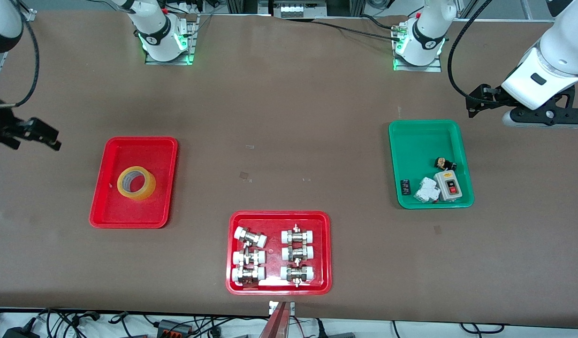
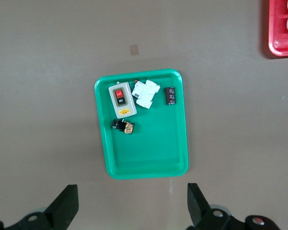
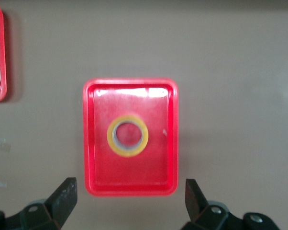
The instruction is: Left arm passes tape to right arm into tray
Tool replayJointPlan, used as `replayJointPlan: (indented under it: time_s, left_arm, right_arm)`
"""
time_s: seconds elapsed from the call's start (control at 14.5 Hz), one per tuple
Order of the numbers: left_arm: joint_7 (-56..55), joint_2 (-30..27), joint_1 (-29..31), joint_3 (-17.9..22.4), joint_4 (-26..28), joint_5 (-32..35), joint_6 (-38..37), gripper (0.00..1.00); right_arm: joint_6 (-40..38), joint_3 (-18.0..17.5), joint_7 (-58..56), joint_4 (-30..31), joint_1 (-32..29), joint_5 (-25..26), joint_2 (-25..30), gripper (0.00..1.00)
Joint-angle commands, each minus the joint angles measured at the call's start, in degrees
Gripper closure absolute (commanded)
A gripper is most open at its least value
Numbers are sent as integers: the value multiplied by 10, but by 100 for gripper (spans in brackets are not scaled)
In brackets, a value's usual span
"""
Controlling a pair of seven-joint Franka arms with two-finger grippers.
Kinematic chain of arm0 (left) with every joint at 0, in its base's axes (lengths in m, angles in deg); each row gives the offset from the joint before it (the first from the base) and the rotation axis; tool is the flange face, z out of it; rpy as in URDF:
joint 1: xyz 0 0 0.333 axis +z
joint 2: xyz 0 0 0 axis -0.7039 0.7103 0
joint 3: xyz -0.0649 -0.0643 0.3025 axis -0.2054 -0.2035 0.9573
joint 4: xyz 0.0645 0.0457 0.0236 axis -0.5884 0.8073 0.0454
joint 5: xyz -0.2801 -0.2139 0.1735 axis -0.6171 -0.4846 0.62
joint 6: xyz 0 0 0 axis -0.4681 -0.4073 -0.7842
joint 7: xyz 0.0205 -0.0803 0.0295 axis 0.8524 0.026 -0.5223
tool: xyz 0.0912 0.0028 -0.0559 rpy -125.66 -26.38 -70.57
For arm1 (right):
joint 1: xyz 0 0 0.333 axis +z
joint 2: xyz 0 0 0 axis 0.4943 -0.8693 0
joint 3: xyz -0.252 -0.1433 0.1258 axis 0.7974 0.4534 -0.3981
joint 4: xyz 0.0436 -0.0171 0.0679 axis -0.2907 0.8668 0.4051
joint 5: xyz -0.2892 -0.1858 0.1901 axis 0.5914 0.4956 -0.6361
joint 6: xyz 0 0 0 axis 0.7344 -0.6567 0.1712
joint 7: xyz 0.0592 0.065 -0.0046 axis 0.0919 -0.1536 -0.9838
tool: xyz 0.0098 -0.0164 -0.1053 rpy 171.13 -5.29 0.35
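The tape [image 1: 136, 183], a yellowish roll with a pale core, lies flat in the middle of the red tray [image 1: 129, 216] toward the right arm's end of the table. In the right wrist view the tape [image 3: 111, 139] sits at the centre of the tray [image 3: 129, 177]. My right gripper [image 1: 33, 136] is open and empty, up in the air over the bare table beside the tray; its fingers [image 3: 65, 194] stand wide apart. My left gripper [image 1: 472, 104] is open and empty, up over the table beside the green tray, with its fingers [image 2: 65, 201] wide apart.
A green tray [image 1: 425, 141] with a switch box and small electrical parts lies toward the left arm's end; it also shows in the left wrist view [image 2: 149, 153]. A red tray [image 1: 324, 253] of white-capped metal fittings lies near the front edge.
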Motion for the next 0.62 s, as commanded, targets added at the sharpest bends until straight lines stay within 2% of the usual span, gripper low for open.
replayJointPlan:
  time_s: [0.0, 0.28, 0.55]
  left_arm:
    - [5, -6, 4, 0, -5, -9, -11, 0]
    - [5, -6, 4, 0, -4, -9, -11, 0]
    - [5, -6, 4, 0, -4, -9, -12, 0]
  right_arm:
    - [-1, 6, 3, 51, 9, 9, 38, 0]
    - [-8, 6, 0, 13, 10, 8, 19, 0]
    - [-17, 4, 1, 3, 11, 2, 19, 0]
